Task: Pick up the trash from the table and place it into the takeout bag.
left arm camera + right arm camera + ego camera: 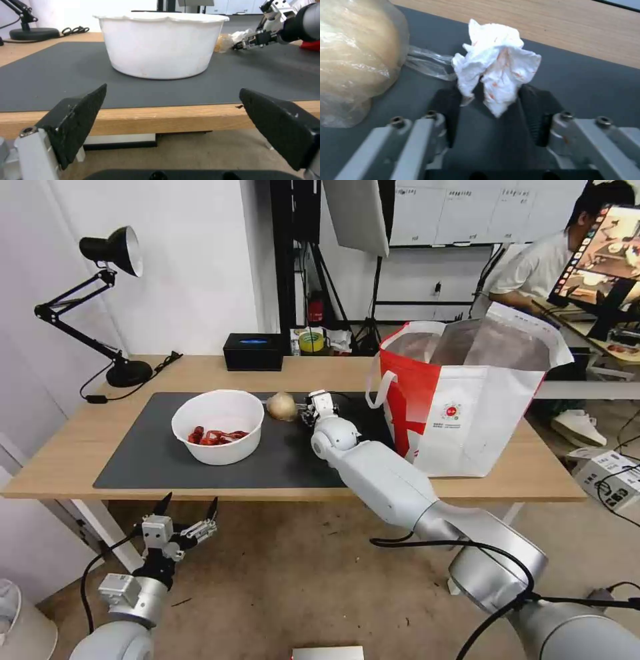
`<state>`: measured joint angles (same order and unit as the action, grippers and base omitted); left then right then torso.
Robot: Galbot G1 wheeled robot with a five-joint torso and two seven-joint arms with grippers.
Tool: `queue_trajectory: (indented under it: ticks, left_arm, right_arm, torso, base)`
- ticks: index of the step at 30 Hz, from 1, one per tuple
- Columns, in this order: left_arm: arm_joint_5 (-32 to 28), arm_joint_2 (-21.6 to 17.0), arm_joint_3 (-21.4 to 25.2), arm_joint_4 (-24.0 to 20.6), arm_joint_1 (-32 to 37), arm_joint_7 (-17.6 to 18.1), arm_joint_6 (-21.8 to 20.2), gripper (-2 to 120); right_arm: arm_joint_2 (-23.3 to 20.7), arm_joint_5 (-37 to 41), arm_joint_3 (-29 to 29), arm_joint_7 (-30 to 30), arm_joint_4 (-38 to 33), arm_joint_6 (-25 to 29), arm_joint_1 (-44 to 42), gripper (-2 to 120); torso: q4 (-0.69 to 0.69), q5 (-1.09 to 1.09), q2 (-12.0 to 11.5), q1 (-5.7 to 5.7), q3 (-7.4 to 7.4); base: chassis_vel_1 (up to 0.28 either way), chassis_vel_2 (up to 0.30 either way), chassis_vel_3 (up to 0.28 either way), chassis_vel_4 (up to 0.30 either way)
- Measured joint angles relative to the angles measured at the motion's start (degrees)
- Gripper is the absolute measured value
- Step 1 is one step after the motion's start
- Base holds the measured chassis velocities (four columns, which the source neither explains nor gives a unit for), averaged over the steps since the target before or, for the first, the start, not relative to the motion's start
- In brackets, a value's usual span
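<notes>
- Light-wood bench [200, 370] with white legs spans the centre of the head view; a large dark grey rectangular mat [153, 460] covers its middle.
- White round bowl [218, 426] holding red scraps [215, 437] stands on the mat, left of centre in the head view; in the left wrist view the same bowl [161, 43] occupies the upper centre.
- Tan onion-like ball [282, 406], wrapped in clear film, lies on the mat just beside the bowl, on its right toward the upper centre of the frame; in the right wrist view it [353, 57] fills the left side.
- Crumpled white tissue [496, 62] with faint orange marks sits between the two dark pads of the right end effector [496, 110], which stand narrowly apart against its lower folds; whether the tissue is lifted clear of the mat cannot be told.
- Right end effector [311, 415] reaches over the mat at frame centre in the head view, just right of the ball and left of the bag.
- Large boxy red-and-white takeout bag [467, 400] with silver foil lining and white loop handles stands open on the right part of the bench.
- Left end effector [187, 510], lower left of the head view, hangs below the near bench edge, its black fingers [78, 120] spread wide.
- Black tissue box [253, 351] and black desk lamp [110, 303] stand along the far side, upper left.
</notes>
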<state>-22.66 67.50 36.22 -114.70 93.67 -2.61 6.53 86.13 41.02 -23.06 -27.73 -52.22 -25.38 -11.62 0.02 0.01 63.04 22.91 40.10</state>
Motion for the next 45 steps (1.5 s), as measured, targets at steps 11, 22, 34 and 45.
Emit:
queue_trajectory:
  ticks: [11,22,34,45]
  left_arm:
    - [0.00,-0.05,-0.44,0.05,-0.04,0.01,0.16,100]
    - [0.09,-0.02,-0.72,0.13,-0.03,0.02,0.41,100]
    - [0.25,0.35,-0.89,-0.32,0.00,0.12,0.50,100]
    - [0.33,0.53,-0.74,-1.04,0.34,0.25,0.52,100]
  right_arm:
    - [-0.41,-0.23,-0.05,-0.51,-0.12,1.17,-0.48,11]
    - [-2.01,-2.52,-0.28,-0.44,-1.48,5.61,-1.77,0]
    - [-6.30,-6.04,-1.03,2.27,-8.55,11.69,-4.04,0]
    - [-12.24,-6.76,-1.92,3.97,-18.77,13.99,-6.93,0]
  torso:
    - [-0.03,0.00,-0.01,0.01,0.01]
    - [-0.05,-0.02,-0.02,0.02,0.02]
    - [-0.03,-0.01,-0.02,0.02,0.02]
    - [-0.03,0.00,-0.02,0.01,0.01]
  base:
    - [0.000,0.000,0.000,0.000]
    - [0.000,0.000,0.000,0.000]
    - [0.000,0.000,0.000,0.000]
    - [0.000,0.000,0.000,0.000]
